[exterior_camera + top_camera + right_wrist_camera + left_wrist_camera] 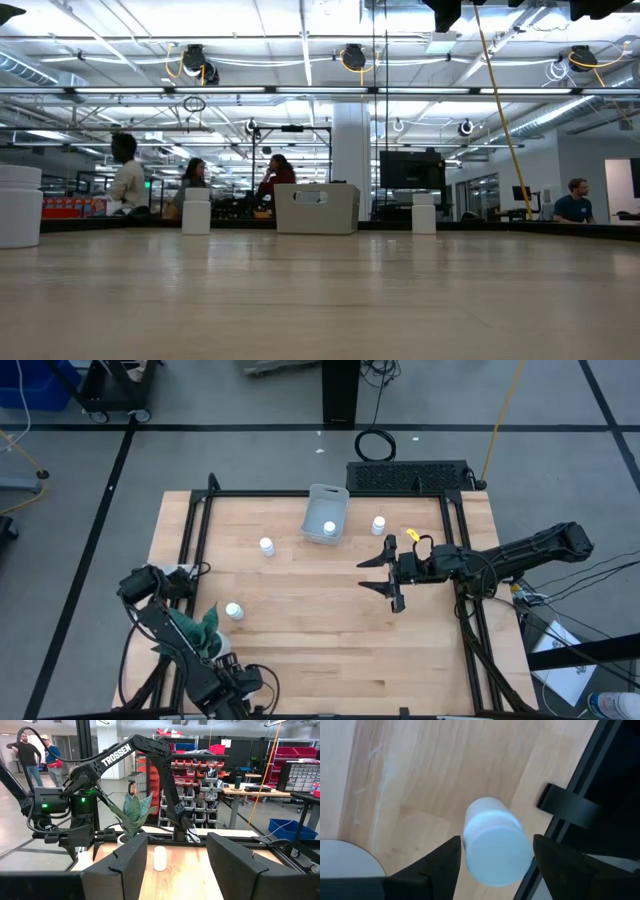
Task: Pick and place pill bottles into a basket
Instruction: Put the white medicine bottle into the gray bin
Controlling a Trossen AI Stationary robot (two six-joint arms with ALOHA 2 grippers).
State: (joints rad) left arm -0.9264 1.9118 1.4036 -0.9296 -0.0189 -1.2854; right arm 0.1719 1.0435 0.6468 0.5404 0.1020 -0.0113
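One pill bottle (496,851), white with a white cap, stands upright on the wood beside the black frame rail at the table's near edge. My left gripper (497,867) points down over it, open, one finger on each side of it. In the right wrist view this bottle (85,859) shows under that gripper (82,846). The pale basket (325,510) stands at the far middle with one bottle (329,528) inside. Three more bottles (378,524), (266,546), (234,611) stand on the table. My right gripper (383,574) hovers open and level at mid-right. My left gripper comes from above with its fingers (442,867) on either side of the upright bottle's cap (500,855). Whether they touch it I cannot tell. The bottle stands on the table.
A green plant (197,628) in a white pot stands near the left arm. A black frame rail (580,785) runs close beside the bottle. A black ridged box (410,475) lies past the far edge. People show in the room beyond.
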